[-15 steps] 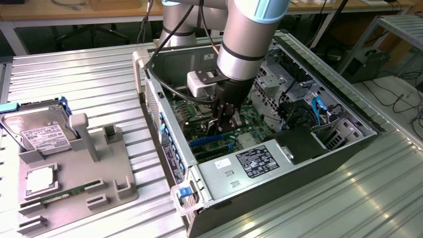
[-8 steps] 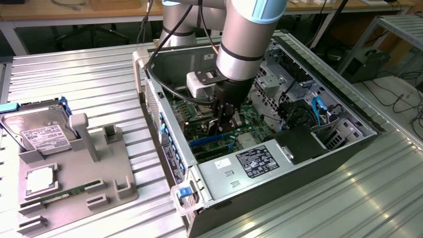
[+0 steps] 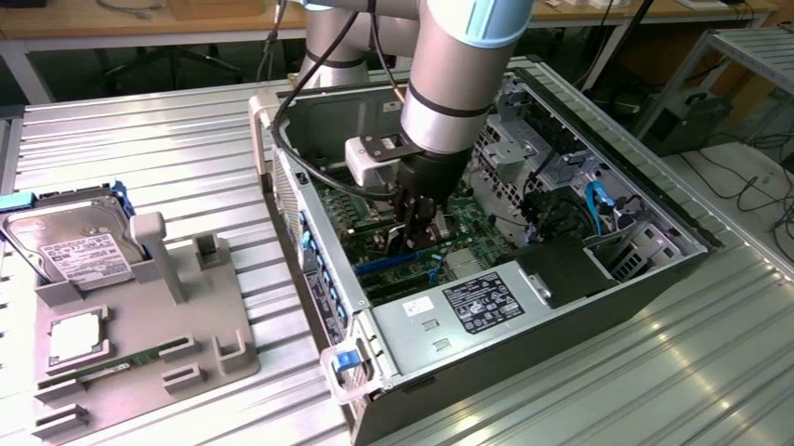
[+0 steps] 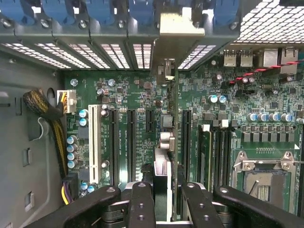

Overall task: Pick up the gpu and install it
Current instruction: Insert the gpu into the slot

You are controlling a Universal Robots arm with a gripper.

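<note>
I see the gpu (image 4: pixel 167 156) standing on its thin edge between the two black fingers (image 4: pixel 140 209) of my gripper (image 4: pixel 166 206), which are clamped on it. Its silver metal bracket (image 4: pixel 180 23) reaches up to the row of slot openings at the back wall of the case. The card is down over the green motherboard (image 4: pixel 142 104), just beside the long black slots (image 4: pixel 130 142) and a white slot (image 4: pixel 92 142). I cannot tell if its edge is fully pushed into a slot yet.

In the exterior view, my gripper (image 3: pixel 416 232) is deep inside the open computer case (image 3: pixel 645 269), so picking up looks done and the putting in looks close to the end, I think.

On the exterior view's left, well apart from the case, a gray holder tray (image 3: pixel 223 344) holds a hard drive (image 3: pixel 74 251) and a narrow green memory stick (image 3: pixel 118 367).
</note>
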